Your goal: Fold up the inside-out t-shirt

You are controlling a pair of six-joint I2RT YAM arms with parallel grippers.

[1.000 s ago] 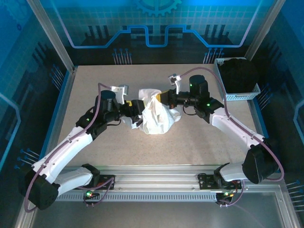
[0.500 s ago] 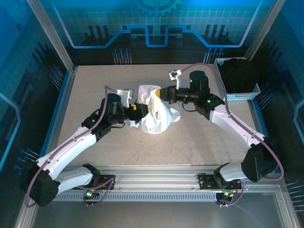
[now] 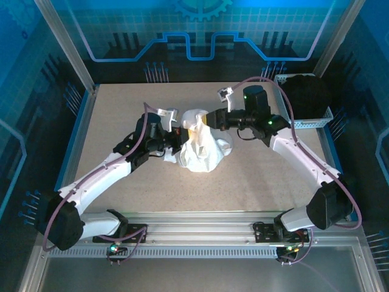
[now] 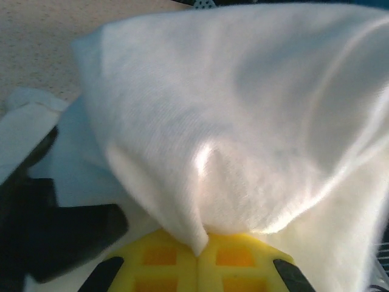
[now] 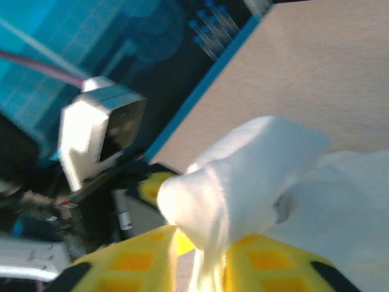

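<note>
Top external, left pincer (image 3: 180, 134) clamps heaped t-shirt (image 3: 203, 155), right pincer (image 3: 205, 121) narrowly parted round its peak.

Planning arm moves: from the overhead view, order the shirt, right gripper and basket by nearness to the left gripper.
1. The shirt, pinched in the left gripper.
2. The right gripper, just across the shirt.
3. The basket, at the far right edge.

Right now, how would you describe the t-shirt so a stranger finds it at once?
On the beige table, at its middle, the t-shirt stands as a crumpled heap between the left gripper and the right gripper. It is white; the black garment lies in the corner basket.
</note>
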